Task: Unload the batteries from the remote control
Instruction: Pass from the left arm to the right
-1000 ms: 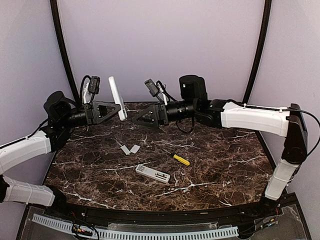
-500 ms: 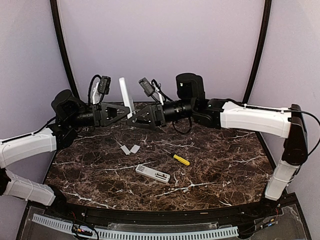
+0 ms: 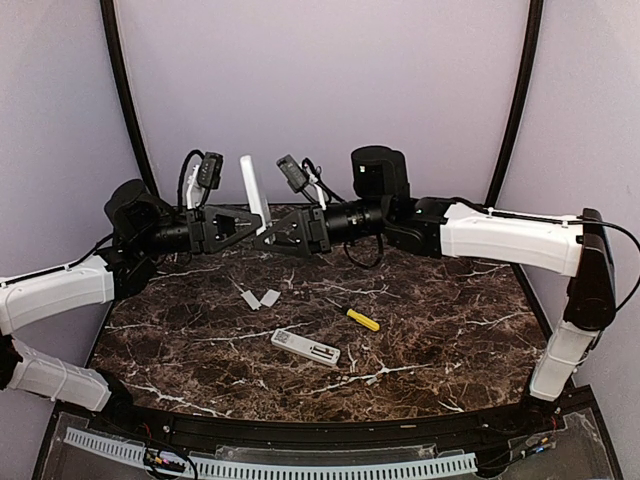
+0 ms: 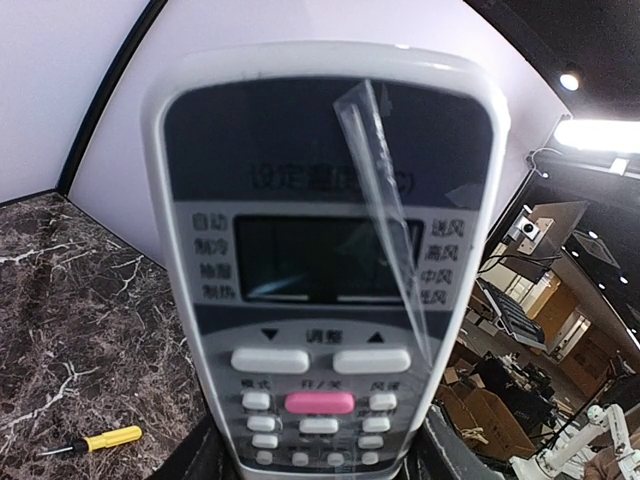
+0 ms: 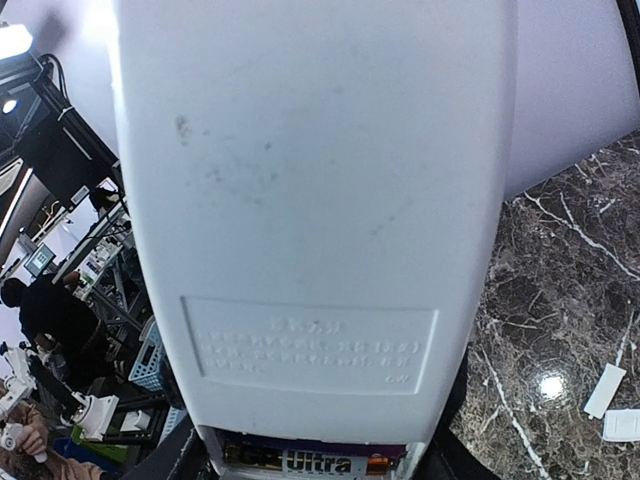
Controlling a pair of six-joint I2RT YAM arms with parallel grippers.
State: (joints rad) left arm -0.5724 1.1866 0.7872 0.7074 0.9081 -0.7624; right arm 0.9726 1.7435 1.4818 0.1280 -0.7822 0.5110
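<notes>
One battery (image 5: pixel 320 462) shows in the remote (image 3: pixel 248 182) the left pincer (image 3: pixel 252 223) clamps; right pincer (image 3: pixel 265 237): clamps it too

Robotics lab, marble test table (image 3: pixel 450 330), purple-walled booth (image 3: pixel 330 90), cardboard boxes (image 4: pixel 495 405), ceiling lights (image 4: pixel 600 133)

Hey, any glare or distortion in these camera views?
Left wrist: the remote control fills the frame, a clear film strip glints across its screen, a ceiling light is blown out. Right wrist: a glare spot on the marble table. Top external: evenly lit, sharp.
</notes>
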